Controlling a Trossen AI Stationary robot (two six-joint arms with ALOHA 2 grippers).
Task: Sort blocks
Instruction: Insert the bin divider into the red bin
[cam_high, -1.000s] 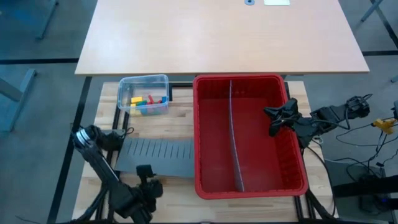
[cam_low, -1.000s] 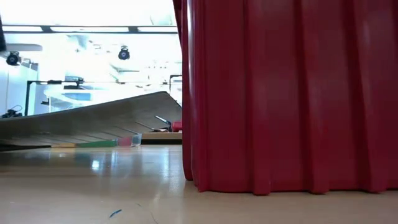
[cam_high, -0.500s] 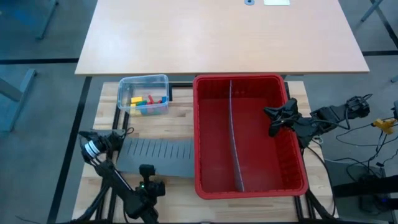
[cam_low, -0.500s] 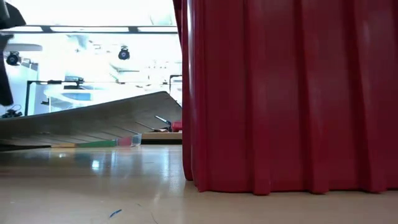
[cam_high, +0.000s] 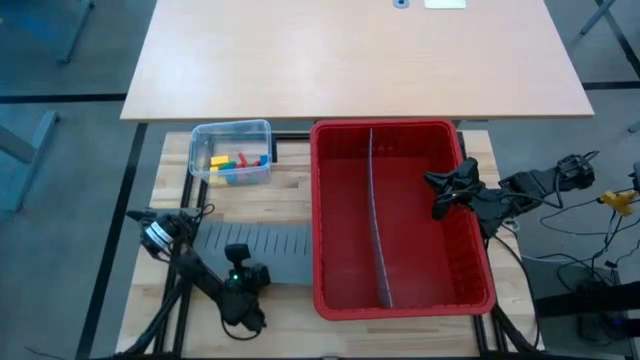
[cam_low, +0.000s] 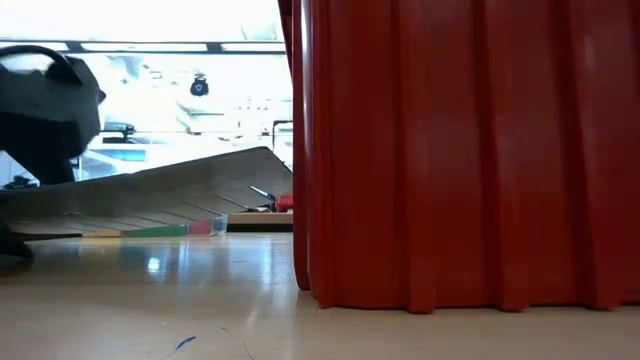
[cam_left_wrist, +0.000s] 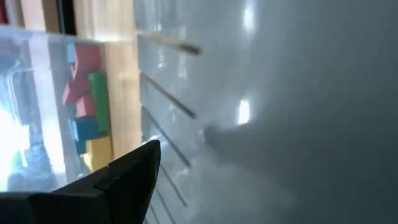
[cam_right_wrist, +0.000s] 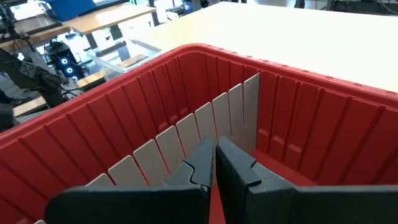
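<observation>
Item: sorting station, blocks not yet distributed.

Blocks (cam_high: 236, 165): a small heap of red, yellow, green and blue pieces, all lying inside the clear plastic tub (cam_high: 199, 140) at the far left of the worktop (cam_high: 290, 186). None lie loose, and none are in the bin.

Red bin (cam_high: 474, 262): large, ribbed, standing right of the tub. One grey divider panel (cam_high: 378, 235) stands upright along its length, splitting it into a left and a right compartment; both look bare of blocks.

Loose slotted panel (cam_high: 262, 246): grey, lying on the worktop just beside the bin's left wall, one edge raised in the low view.

Left gripper (cam_high: 240, 295): low over the near end of the loose panel, jaws spread wide, holding nothing. Its wrist camera looks across the panel's slots towards the tub.

Right gripper (cam_high: 441, 194): above the bin's right compartment, jaws closed together on nothing, waiting.

Step in hand, as judged: preparation of the bin, the left arm closing in on the loose panel.

Next move calls for: jaws set astride the panel's raised edge, then closed firmly, since the thin sheet may slide or flex.
</observation>
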